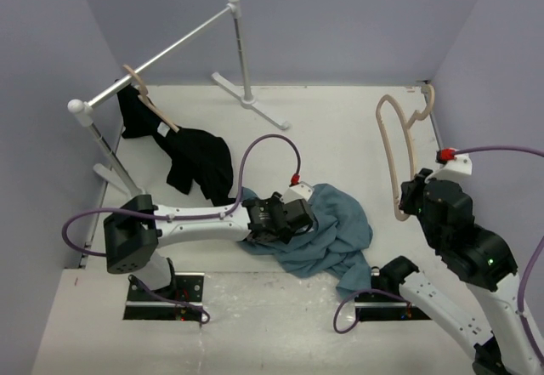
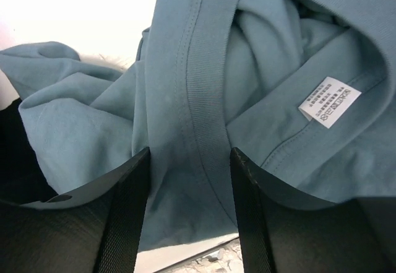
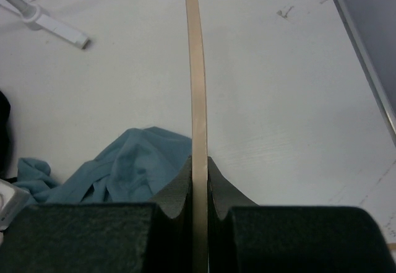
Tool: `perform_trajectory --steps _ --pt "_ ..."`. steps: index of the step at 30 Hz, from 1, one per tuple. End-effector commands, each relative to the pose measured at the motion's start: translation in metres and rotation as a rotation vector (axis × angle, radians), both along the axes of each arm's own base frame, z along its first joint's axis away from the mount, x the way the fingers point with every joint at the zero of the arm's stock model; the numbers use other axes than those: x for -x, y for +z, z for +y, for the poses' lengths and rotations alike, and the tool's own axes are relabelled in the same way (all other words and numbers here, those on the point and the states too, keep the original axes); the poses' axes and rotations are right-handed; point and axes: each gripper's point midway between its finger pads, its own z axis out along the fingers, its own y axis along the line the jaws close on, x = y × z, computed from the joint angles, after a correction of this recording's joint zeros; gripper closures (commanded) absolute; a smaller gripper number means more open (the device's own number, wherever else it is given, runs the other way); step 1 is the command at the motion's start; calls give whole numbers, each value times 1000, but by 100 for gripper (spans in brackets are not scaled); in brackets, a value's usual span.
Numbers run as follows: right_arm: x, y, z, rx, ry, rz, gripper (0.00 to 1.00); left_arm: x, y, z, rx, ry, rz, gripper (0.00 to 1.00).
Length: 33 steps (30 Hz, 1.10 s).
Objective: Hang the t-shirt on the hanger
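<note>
Teal cotton t-shirt lay crumpled on the bench near centre; left gripper straddled its collar, whether pinching I cannot tell; right gripper stood clamped on the tan hanger, upright at right.

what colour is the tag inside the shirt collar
White with small dark print; the tag shows best in the left wrist view.

We note open table beyond the t-shirt, up to the rack foot; black garment blocks left, raised hanger blocks right.
</note>
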Motion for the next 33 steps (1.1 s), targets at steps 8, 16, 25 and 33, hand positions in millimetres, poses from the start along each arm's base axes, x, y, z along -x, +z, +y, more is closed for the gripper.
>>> perform_trajectory --steps 8,16,25,33 --pt "-10 -2 16 -23 50 -4 100 8 6 -1 19 37 -48 81" --pt "-12 -7 23 -27 84 12 100 -6 25 13 -28 121 -129 100" --pt "-7 -7 40 -57 192 5 100 -69 88 31 88 254 -213 100" --pt "-3 -9 44 -59 225 17 100 -99 98 33 206 241 -189 97"
